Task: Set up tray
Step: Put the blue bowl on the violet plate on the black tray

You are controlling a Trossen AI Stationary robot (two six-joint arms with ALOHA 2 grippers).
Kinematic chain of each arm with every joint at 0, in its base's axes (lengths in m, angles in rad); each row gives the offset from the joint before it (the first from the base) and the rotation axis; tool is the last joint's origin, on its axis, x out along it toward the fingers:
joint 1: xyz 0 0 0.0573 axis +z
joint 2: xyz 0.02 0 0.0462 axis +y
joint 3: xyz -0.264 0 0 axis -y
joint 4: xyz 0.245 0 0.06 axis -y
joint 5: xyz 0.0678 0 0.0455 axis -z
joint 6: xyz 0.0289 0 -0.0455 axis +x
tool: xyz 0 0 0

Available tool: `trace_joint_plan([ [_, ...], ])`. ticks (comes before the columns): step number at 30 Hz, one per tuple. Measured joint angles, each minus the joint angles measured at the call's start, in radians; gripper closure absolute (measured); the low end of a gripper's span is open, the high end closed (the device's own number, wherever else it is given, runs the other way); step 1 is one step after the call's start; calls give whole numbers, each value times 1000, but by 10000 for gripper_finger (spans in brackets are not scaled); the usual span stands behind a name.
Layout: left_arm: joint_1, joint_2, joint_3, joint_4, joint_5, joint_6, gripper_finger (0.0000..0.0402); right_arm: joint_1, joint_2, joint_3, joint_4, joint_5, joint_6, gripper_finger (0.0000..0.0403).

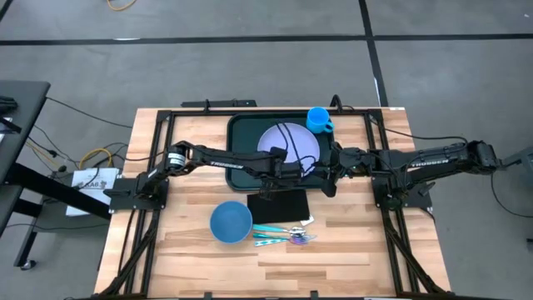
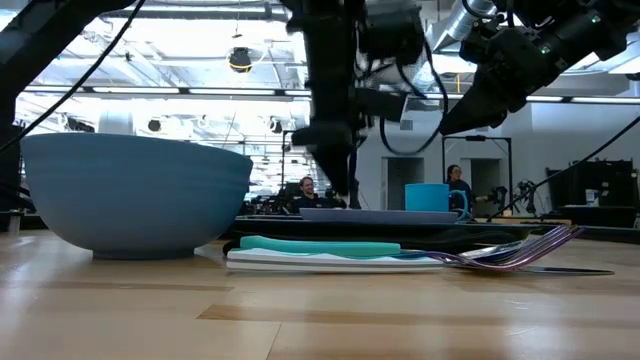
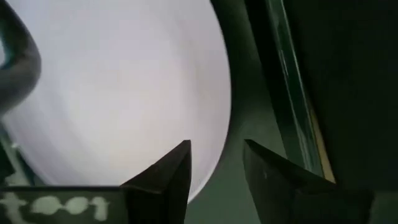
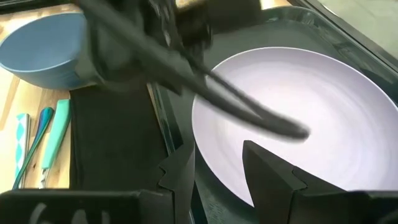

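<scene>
The dark green tray [image 1: 241, 133] lies at the table's far middle. The lavender plate [image 1: 291, 140] rests flat in it, and a blue cup [image 1: 319, 119] stands at its far right corner. My left gripper [image 3: 216, 163] is open and low at the plate's near rim [image 3: 221, 124], one finger over the plate [image 3: 124, 93] and one over the tray floor [image 3: 261, 93]. My right gripper [image 4: 217, 163] is open and raised above the tray [image 2: 470, 110]. It hangs over the plate's [image 4: 311, 118] near rim, beside the left arm [image 4: 137, 37]. My left gripper comes down from above with its open fingers on either side of the plate's near rim [image 3: 221, 124]. The plate lies flat in the tray. I cannot tell whether a finger touches the plate or the tray floor.
On the near side of the tray lie a flat black rectangle [image 1: 279, 206], a blue bowl [image 1: 231, 222] to its left, and cutlery with teal handles [image 1: 287, 236] near the table's near edge. Both arms meet above the tray. Bare wood shows at the left and right.
</scene>
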Motion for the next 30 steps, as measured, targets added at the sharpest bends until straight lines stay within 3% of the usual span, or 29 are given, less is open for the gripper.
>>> trace_joint_plan([
  [5, 7, -8, 108, -188, 42, -55, 264, 0, 0, 0, -12, 0, 0, 276],
  [13, 67, -150, 161, -449, 354, -148, 264, 0, 0, 0, -23, 0, 3, 276],
  [16, 61, -247, 136, -468, 404, -156, 264, 0, 3, 0, -27, 1, 25, 276],
  [23, -7, -565, -118, -301, 343, -259, 264, 24, 3, 0, -28, 2, 52, 276],
  [30, -75, -937, -608, 82, 250, -364, 264, 59, 3, 0, -5, 2, 52, 276],
])
